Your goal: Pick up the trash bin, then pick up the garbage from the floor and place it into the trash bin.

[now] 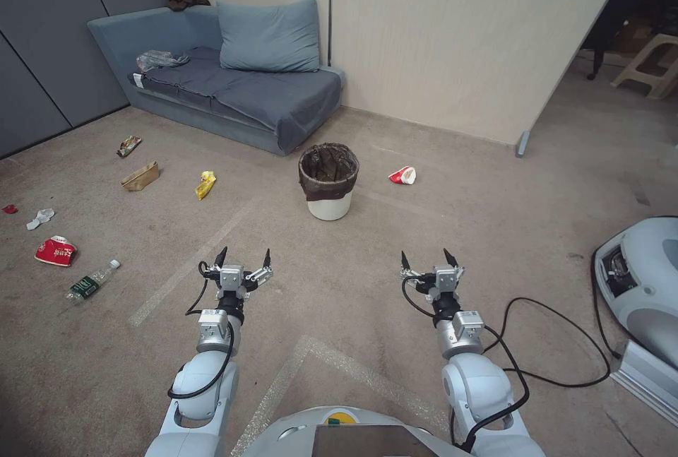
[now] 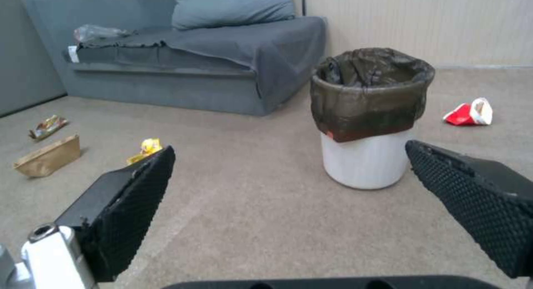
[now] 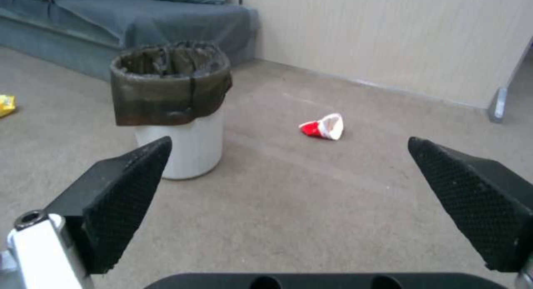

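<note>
While both arms hang short of it, trash bin [image 1: 329, 181] upright on carpet, far centre, near sofa [image 1: 233, 90]. Left tool [image 1: 244, 258] and right tool [image 1: 429, 259] wide open, empty. Best: close in square, grip rim without crushing liner. Garbage scattered left; red wrapper [image 1: 402, 175] right of bin.

Trash bin [image 1: 329, 206] white, liner dark brown; sofa [image 1: 233, 82] grey-blue; carpet [image 1: 339, 287] beige; wrapper [image 1: 205, 184] red and white.

Trash bin [image 1: 329, 181] before sofa [image 1: 233, 86]; wrapper [image 1: 403, 175] right of it; paper bag [image 1: 140, 176] left.
</note>
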You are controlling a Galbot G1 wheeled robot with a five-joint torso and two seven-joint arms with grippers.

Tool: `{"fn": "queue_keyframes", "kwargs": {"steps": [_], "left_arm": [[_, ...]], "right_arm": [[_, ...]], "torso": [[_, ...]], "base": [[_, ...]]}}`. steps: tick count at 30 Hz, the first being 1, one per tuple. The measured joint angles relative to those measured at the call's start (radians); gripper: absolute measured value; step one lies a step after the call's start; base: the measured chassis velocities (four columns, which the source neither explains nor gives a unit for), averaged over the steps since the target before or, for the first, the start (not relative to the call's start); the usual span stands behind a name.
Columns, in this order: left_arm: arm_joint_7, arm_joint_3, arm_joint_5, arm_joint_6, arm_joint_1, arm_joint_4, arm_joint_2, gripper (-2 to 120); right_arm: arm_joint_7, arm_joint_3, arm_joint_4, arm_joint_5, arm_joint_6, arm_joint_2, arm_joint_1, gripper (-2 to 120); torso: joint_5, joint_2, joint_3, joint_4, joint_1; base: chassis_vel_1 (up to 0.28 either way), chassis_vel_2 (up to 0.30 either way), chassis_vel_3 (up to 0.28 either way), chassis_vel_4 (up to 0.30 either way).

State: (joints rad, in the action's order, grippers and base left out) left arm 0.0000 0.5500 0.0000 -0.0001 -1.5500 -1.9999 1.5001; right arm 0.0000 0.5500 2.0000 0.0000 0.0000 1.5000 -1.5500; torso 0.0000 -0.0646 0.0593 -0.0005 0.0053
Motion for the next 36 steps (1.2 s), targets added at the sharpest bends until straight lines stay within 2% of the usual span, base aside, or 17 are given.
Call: {"fn": "queue_keyframes", "kwargs": {"steps": [24, 26, 27, 28, 29, 31, 32, 33, 36], "left_arm": [[-0.001, 0.001, -0.004, 0.009, -0.001, -0.004, -0.001, 100], [-0.009, 0.013, -0.027, 0.059, -0.004, -0.039, -0.007, 100], [-0.02, 0.026, -0.057, 0.123, -0.008, -0.082, -0.015, 100], [-0.02, 0.026, -0.057, 0.123, -0.008, -0.082, -0.015, 100], [-0.027, 0.034, -0.076, 0.161, -0.011, -0.107, -0.019, 100], [-0.036, 0.046, -0.101, 0.215, -0.013, -0.144, -0.026, 100], [-0.036, 0.046, -0.101, 0.215, -0.013, -0.144, -0.026, 100], [-0.042, 0.055, -0.119, 0.252, -0.016, -0.171, -0.031, 100], [-0.048, 0.062, -0.135, 0.295, -0.019, -0.2, -0.035, 100]], "right_arm": [[0.005, 0.001, 0.009, 0.001, -0.005, 0.001, -0.001, 100], [0.024, 0.005, 0.042, 0.016, -0.025, 0.003, -0.006, 100], [0.024, 0.005, 0.047, 0.015, -0.026, 0.002, -0.007, 100], [0.024, 0.005, 0.047, 0.015, -0.026, 0.002, -0.007, 100], [0.044, 0.01, 0.079, 0.03, -0.049, 0.004, -0.013, 100], [0.085, 0.023, 0.146, 0.06, -0.087, 0.008, -0.022, 100], [0.085, 0.023, 0.146, 0.06, -0.087, 0.008, -0.022, 100], [0.115, 0.031, 0.195, 0.083, -0.119, 0.011, -0.033, 100], [0.157, 0.046, 0.268, 0.115, -0.155, 0.018, -0.041, 100]], "torso": [[-0.0001, 0.0, 0.0, 0.0, 0.0], [0.0001, 0.0, 0.0, -0.0001, 0.0], [0.0001, 0.0, 0.0, 0.0, 0.0], [0.0001, 0.0, 0.0, 0.0, 0.0], [0.0008, 0.0, 0.0, 0.0003, 0.0], [-0.0008, 0.0, 0.0, 0.0001, 0.0], [-0.0008, 0.0, 0.0, 0.0001, 0.0], [0.0001, 0.0, 0.0, -0.0001, 0.0], [0.0001, 0.0, 0.0, 0.0002, 0.0]], "base": [[0.0, 0.0, 0.0, 0.0], [0.0, 0.0, 0.0, 0.0], [0.0, 0.0, 0.0, 0.0], [0.0, 0.0, 0.0, 0.0], [0.0, 0.0, 0.0, 0.0], [0.0, 0.0, 0.0, 0.0], [0.0, 0.0, 0.0, 0.0], [0.0, 0.0, 0.0, 0.0], [0.0, 0.0, 0.0, 0.0]]}}
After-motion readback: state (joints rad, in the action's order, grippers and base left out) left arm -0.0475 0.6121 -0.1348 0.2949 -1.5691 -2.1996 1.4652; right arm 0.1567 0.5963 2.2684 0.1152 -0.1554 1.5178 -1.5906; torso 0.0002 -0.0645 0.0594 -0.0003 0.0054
